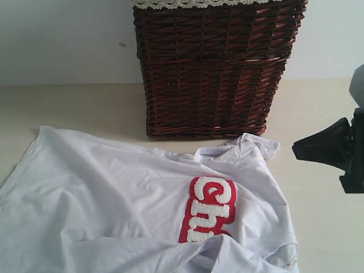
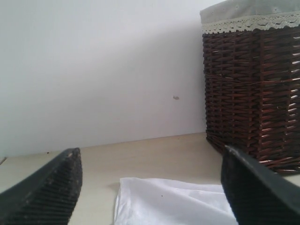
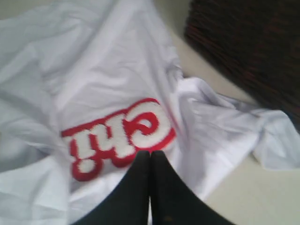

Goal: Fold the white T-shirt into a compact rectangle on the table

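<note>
Shirt (image 1: 114, 193) lies crumpled and spread on the table (image 1: 324, 227), in front of the basket (image 1: 210, 68), nearly touching its base. Shirt's lower part is cut off by the exterior view's bottom edge; left side also runs out of frame. A fold of white cloth covers the end of the lettering. Basket top cut off, only a strip of lace trim (image 1: 210, 3) shows. Right wrist view is blurred, seams and cloth detail hard to make out.

Writing: fuzzy white letters on a red patch (image 1: 209, 210), readable "Chi", the rest hidden under the fold.

Right claw (image 3: 150, 154): fingers pressed together, nothing between them. Wrist view has its tips over the shirt just by the patch edge; they do not touch the cloth. Exterior view shows it at the right edge, apart from the shirt's right side, partly cut off.

Left claw (image 2: 151, 154): spread wide, holding nothing, seen only in its own wrist view. A shirt corner lies flat on the table between its two fingers (image 2: 47, 192), no contact visible. Basket stands beside, wall (image 2: 93, 70) behind.
</note>
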Available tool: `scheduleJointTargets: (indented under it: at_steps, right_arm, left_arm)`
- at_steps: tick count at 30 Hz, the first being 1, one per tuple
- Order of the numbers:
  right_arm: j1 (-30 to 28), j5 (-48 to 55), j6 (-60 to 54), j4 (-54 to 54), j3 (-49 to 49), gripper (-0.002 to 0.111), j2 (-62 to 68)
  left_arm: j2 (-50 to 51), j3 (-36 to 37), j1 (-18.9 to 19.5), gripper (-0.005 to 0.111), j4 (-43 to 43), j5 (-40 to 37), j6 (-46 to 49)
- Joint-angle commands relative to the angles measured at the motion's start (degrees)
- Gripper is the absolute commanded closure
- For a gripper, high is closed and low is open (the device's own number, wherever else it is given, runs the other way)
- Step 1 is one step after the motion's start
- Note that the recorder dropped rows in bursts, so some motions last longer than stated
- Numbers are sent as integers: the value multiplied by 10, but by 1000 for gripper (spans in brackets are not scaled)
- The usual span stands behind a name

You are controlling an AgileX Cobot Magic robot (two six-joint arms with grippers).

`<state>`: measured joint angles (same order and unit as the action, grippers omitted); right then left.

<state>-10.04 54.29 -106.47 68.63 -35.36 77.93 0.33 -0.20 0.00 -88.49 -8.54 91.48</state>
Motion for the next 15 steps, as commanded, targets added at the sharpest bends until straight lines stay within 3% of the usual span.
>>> scheduleJointTargets:
  at_steps: [1, 6, 15]
  right_arm:
    - [1, -97, -14, 118, -4, 108, 69]
    - [13, -6, -43, 116, -8, 108, 127]
    - [101, -114, -89, 116, -52, 103, 252]
  left_arm:
    - [-3, 2, 0, 29, -3, -1, 0]
    - [-3, 2, 0, 29, -3, -1, 0]
    - [-3, 2, 0, 29, -3, -1, 0]
